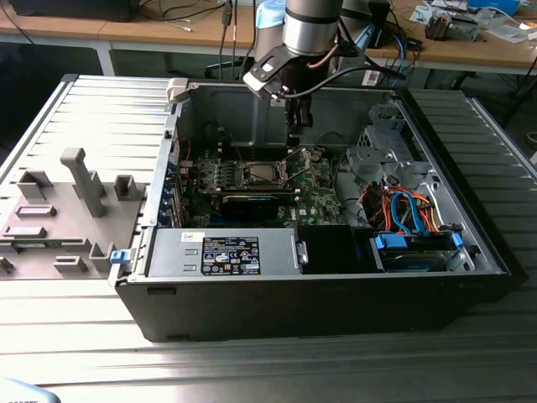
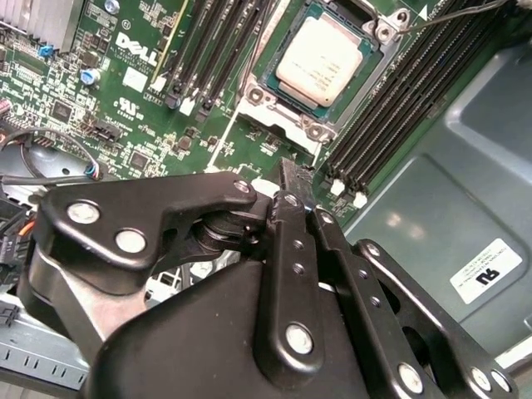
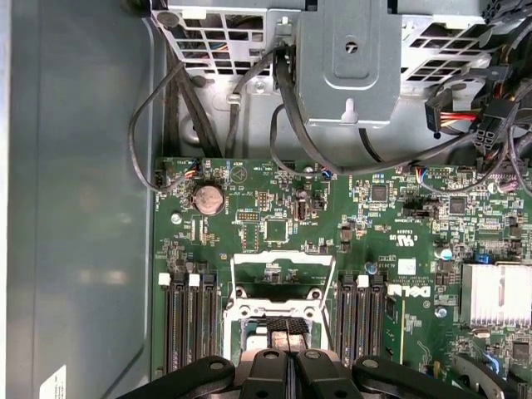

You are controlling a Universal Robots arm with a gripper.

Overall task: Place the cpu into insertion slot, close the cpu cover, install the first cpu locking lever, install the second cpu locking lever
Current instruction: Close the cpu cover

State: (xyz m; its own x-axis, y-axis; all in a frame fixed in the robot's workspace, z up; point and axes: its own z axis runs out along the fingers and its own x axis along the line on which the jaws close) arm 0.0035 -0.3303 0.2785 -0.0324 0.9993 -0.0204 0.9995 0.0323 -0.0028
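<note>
Second wrist view shows the gripper (image 2: 291,172) pinched together, near the seated cpu (image 2: 327,61)

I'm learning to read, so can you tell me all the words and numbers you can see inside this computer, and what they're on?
Label on the grey power box: print too small to read.
White sticker on the case floor: print too blurred to read.
White brand letters on the green board: a maker's mark, not spelled out here.
Other white print on the green board: too small to read.
</note>
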